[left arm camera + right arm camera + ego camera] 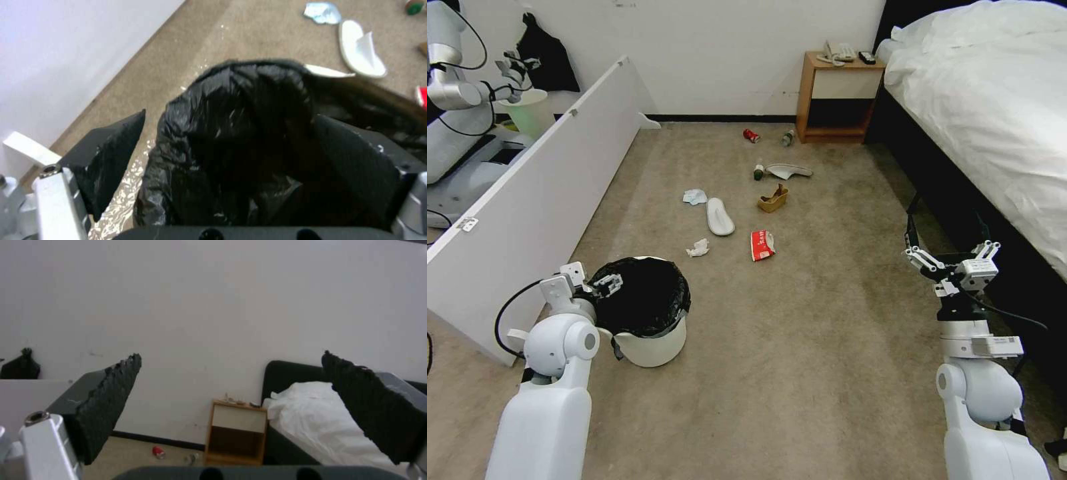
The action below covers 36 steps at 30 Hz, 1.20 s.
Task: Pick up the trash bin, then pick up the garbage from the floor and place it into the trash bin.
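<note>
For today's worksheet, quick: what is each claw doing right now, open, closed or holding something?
Left claw: open, fingers astride the trash bin rim, not yet clamped.
Right claw: open, empty, raised beside the bed.

Trash bin (650,347): smooth white plastic, glossy crinkled black liner. Carpet (800,347): matt beige pile. Nightstand (840,97): wood.
</note>
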### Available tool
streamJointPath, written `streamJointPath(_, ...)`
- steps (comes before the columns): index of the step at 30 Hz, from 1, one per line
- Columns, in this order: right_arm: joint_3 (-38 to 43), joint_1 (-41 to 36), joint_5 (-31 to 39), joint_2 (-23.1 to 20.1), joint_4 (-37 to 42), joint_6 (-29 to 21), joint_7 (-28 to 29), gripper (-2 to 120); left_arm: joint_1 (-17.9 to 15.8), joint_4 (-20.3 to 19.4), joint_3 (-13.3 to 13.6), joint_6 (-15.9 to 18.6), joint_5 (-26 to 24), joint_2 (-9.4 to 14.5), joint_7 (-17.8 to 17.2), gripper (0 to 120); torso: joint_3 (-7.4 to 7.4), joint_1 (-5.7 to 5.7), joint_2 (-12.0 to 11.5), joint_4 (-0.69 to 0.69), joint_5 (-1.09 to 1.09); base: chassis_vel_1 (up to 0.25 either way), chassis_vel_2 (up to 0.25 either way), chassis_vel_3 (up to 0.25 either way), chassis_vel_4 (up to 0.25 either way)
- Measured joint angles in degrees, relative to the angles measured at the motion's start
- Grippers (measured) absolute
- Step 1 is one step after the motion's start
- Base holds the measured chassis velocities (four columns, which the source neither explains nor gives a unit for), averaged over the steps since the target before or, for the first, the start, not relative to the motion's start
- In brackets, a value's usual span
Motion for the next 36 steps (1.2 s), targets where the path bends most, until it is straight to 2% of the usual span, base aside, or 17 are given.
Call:
streamJointPath(14, 0.1, -0.1, 0.1, 0.0, -0.1, 0.2, 0.0, 100, -2.9, 6.7, 0.1, -0.6, 0.5, 0.1, 0.2, 100, 0.0, 0.0, 0.0, 0.0, 0.0, 0.0, 0.0, 0.0, 0.0)
streamJointPath(24, -0.3, -0.4, 0.0, 0.6, -0.2, 0.4, 0.0, 100, -3.1, 10.7, -0.1, -1.9, 1.1, -0.5, 1.2, 100, 0.0, 0.0, 0.0, 0.0, 0.0, 0.0, 0.0, 0.0, 0.0)
streamJointPath(36, -0.3, -0.5, -0.1, 0.7, 0.1, 0.4, 0.0, 100, -2.5, 11.7, -0.3, -2.5, 1.2, -0.7, 1.6, 97, 0.0, 0.0, 0.0, 0.0, 0.01, 0.0, 0.0, 0.0, 0.0)
